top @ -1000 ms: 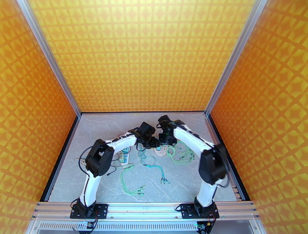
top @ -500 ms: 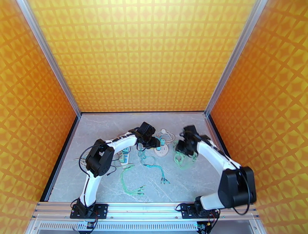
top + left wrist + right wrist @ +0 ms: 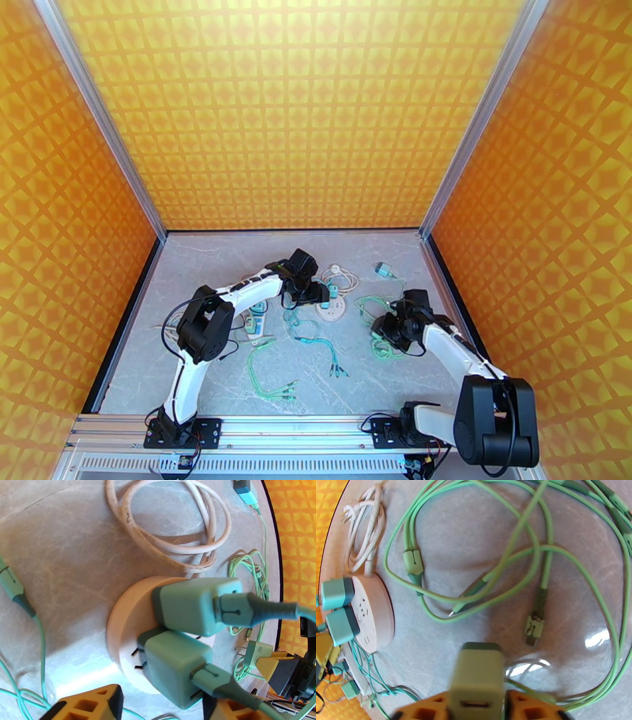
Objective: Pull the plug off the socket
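The round white socket [image 3: 332,309] [image 3: 126,630] [image 3: 375,614] lies mid-table with two teal plugs [image 3: 197,604] in it. The lower one [image 3: 173,673] sits tilted, its prongs partly showing. My left gripper [image 3: 322,296] [image 3: 158,705] stands open at the socket, its orange fingers [image 3: 91,703] either side of that lower plug. A light green plug [image 3: 476,677] [image 3: 256,653], free of the socket, sits blurred between the orange fingers [image 3: 430,711] of my right gripper [image 3: 385,322] [image 3: 478,711], low over the table to the socket's right.
Tangled green cables [image 3: 537,559] [image 3: 379,312] lie under the right gripper. A coiled white cord [image 3: 340,278] [image 3: 170,531] runs behind the socket. A loose teal plug [image 3: 383,271] lies at the back right. A white power strip [image 3: 254,320] and more green leads [image 3: 272,371] lie left and front.
The right arm swung away from the socket, rightward and toward the front, carrying the green plug. The left arm stayed at the socket.
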